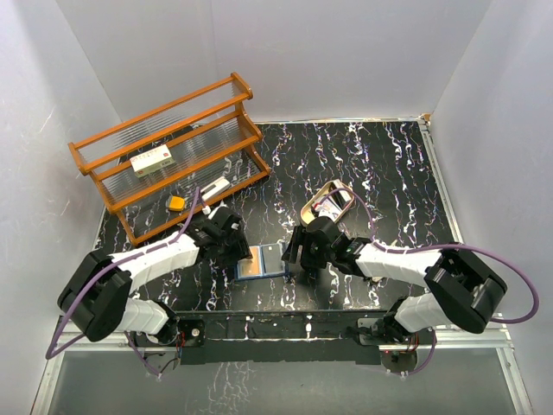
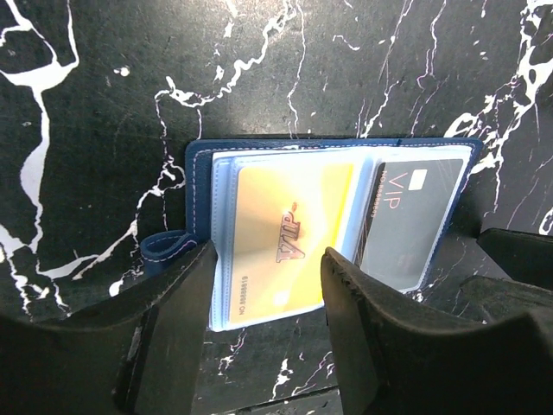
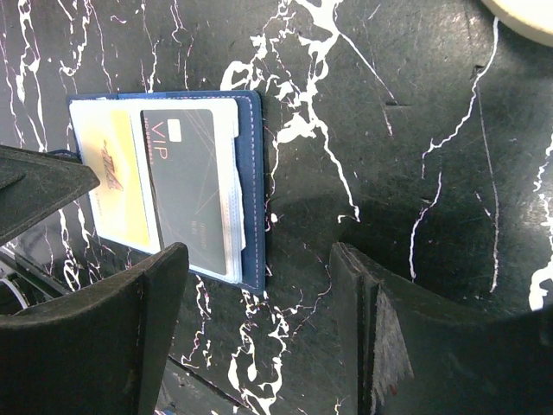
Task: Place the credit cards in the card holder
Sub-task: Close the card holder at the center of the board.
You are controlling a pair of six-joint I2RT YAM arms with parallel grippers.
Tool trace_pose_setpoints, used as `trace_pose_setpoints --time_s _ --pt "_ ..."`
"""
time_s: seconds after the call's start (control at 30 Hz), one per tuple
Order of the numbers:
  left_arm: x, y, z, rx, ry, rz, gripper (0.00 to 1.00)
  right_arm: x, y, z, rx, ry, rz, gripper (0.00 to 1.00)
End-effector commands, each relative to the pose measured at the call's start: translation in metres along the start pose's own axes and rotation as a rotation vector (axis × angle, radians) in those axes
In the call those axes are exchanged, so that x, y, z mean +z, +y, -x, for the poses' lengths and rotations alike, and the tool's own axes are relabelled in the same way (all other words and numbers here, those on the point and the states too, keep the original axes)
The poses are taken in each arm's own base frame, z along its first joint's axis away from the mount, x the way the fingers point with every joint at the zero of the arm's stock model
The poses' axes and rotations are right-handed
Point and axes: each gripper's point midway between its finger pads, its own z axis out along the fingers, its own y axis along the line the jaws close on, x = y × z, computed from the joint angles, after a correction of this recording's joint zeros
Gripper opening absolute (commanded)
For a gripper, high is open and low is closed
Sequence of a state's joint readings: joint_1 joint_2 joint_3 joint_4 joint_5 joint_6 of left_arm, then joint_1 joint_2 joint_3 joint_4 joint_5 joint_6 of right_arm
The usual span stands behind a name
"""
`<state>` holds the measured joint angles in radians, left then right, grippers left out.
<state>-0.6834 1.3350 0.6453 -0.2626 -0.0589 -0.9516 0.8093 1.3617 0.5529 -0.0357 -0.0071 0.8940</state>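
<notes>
**Card holder open, two cards on it**

Card holder [image 3: 250,190] lies open on the worktop [image 1: 380,173], near centre, between both arms. Gold card [image 2: 289,233] sits in the clear sleeve of the left leaf. Grey VIP card [image 2: 413,220] is on the right leaf; seating unclear. Left fingers [image 2: 177,337] are spread at its left side, holding nothing. Right fingers [image 3: 138,328] are spread, empty, just right of it.

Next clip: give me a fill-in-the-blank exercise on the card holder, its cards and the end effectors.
1. The card holder lies ____ on the table.
2. The dark grey card is printed with the word ____.
3. Counting the gold card too, the card holder's sleeves show ____ cards in all.
4. The left end effector and the right end effector each hold ____.

Missing words: open; VIP; two; nothing.
</notes>
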Motion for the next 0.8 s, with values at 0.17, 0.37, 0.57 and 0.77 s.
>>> trace_pose_setpoints --time_s 0.17,0.37,0.57,0.77 --pt "-0.035 0.011 0.021 0.057 -0.066 0.091 0.56 0.004 0.007 0.004 0.0 -0.01 0.033 0.64" --pt "-0.035 0.032 0.017 0.067 -0.065 0.175 0.6 0.007 0.014 0.006 -0.027 0.003 0.048 0.63" --pt "-0.022 0.042 0.007 0.082 -0.029 0.198 0.61 0.011 0.018 0.006 -0.032 0.012 0.062 0.63" --pt "-0.005 0.041 -0.004 0.095 0.021 0.187 0.55 0.018 0.021 0.005 -0.034 0.024 0.073 0.63"
